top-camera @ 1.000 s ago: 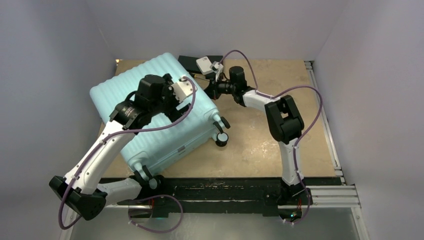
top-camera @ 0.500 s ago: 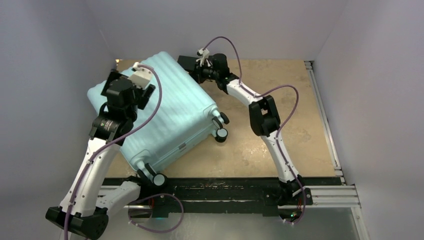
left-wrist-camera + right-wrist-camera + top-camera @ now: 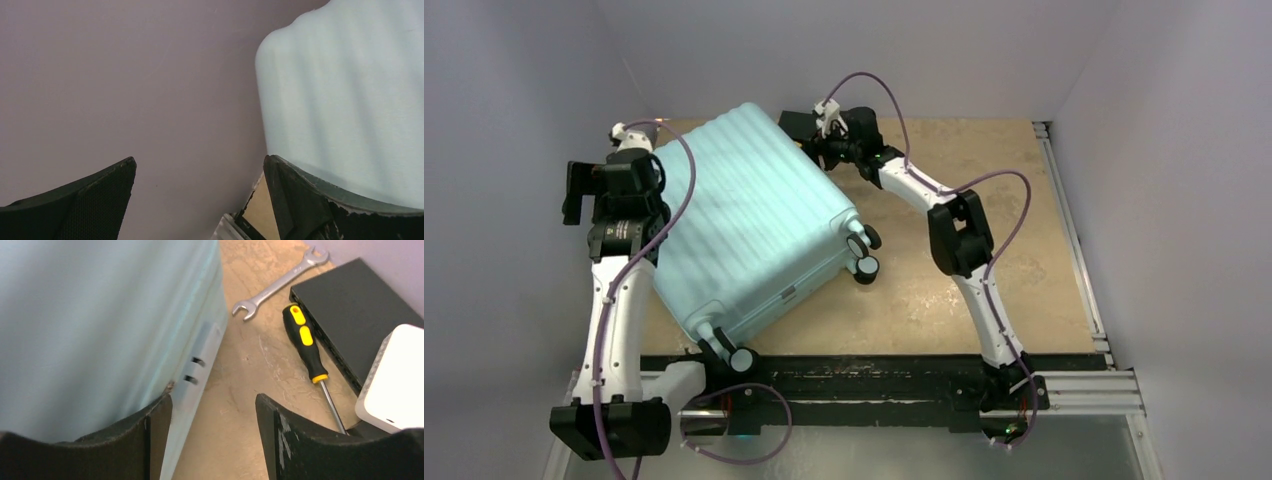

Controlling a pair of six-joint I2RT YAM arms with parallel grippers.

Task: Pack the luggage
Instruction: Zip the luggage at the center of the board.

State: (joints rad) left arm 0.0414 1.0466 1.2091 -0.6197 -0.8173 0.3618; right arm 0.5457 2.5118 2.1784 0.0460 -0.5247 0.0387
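Lying closed and flat, the luggage (image 3: 754, 220) fills the left half of the table (image 3: 984, 250), skewed so that one corner reaches the far edge and its wheels (image 3: 861, 255) face right and toward the near edge. The left gripper (image 3: 200, 165) hangs at the table's far-left corner beside the ribbed shell, jaws spread wide and holding nothing, with the wall behind them. The right gripper (image 3: 214, 400) is low at the far edge, jaws apart over bare table, its left finger just beside the suitcase's side. Near it lie a wrench (image 3: 274, 284), a yellow-and-black screwdriver (image 3: 306, 342), a black box (image 3: 360, 310) and a white box (image 3: 395, 385).
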